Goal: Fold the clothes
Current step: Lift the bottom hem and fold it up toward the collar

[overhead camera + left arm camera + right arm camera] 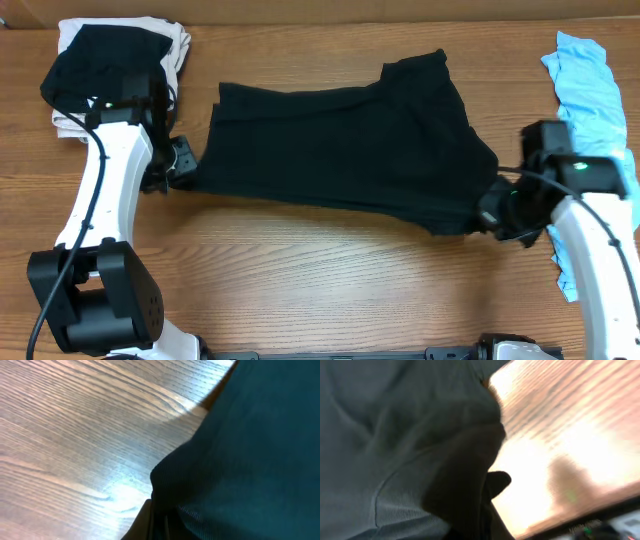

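Observation:
A large black T-shirt (340,145) lies stretched across the middle of the table, folded into a wide band. My left gripper (183,170) is at its left edge, shut on the black fabric (240,460). My right gripper (492,212) is at its lower right corner, shut on the black fabric (410,450). A light-blue shirt (590,100) lies crumpled at the right edge, partly under my right arm. Both wrist views are about half filled with dark cloth and the finger tips are hidden in it.
A stack of folded clothes (75,45), white below and black on top, sits at the far left corner behind my left arm. Bare wooden table (330,270) shows in front of the T-shirt.

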Available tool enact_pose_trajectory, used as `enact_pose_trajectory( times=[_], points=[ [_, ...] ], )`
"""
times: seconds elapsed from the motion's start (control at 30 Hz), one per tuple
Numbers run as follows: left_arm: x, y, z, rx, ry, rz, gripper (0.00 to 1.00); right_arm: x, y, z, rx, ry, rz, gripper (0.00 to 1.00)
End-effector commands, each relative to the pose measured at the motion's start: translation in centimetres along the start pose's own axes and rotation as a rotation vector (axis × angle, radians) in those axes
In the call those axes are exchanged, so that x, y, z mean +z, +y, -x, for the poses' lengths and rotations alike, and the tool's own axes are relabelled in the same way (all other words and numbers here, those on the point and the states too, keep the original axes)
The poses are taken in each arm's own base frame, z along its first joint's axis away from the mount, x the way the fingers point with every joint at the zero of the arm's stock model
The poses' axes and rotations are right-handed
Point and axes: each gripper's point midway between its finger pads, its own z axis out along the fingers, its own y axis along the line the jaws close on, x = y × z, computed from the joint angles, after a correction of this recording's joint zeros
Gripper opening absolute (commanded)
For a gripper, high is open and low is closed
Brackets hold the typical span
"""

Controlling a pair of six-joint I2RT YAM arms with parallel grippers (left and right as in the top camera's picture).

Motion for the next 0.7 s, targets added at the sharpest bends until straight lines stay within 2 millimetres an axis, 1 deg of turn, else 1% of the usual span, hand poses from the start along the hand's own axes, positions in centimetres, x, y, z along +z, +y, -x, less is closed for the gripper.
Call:
enact_pose_trajectory(
  times=[0.0, 0.13, 0.17, 0.23, 0.33, 0.4, 0.47, 0.53, 0.67],
  points=[
    [-1.7, 1.6, 0.9, 0.016, -0.038, 0.063, 0.04, -2.4, -1.4, 1.5, -0.045, -0.071, -0.043, 0.04],
    [-1.7, 2.1, -0.6, 0.030, 0.024, 0.082, 0.04, -2.7, -1.6, 0.6, -0.042, -0.047, -0.045, 0.04],
    [-1.8, 2.4, -1.3, 0.036, 0.053, 0.093, 0.04, -3.0, -1.7, 0.2, -0.042, -0.047, -0.037, 0.04],
    [-1.9, 2.9, -2.0, 0.041, 0.080, 0.117, 0.04, -3.8, -1.6, -0.5, -0.046, -0.060, -0.004, 0.04],
    [-2.0, 3.4, -2.6, 0.046, 0.104, 0.141, 0.04, -5.1, -2.0, -1.4, -0.055, -0.102, 0.024, 0.04],
    [-1.9, 3.3, -2.5, 0.045, 0.097, 0.139, 0.04, -5.8, -2.2, -1.6, -0.076, -0.135, 0.036, 0.04],
    [-1.5, 3.2, -2.0, 0.041, 0.076, 0.134, 0.04, -6.0, -2.9, -1.1, -0.074, -0.174, -0.001, 0.04],
    [-0.9, 2.9, -1.6, 0.037, 0.054, 0.127, 0.04, -5.9, -3.1, -0.2, -0.077, -0.201, -0.030, 0.04],
    [0.5, 2.4, -1.3, 0.031, 0.034, 0.106, 0.04, -4.7, -1.6, 2.4, -0.125, -0.221, -0.024, 0.04]
  ],
)
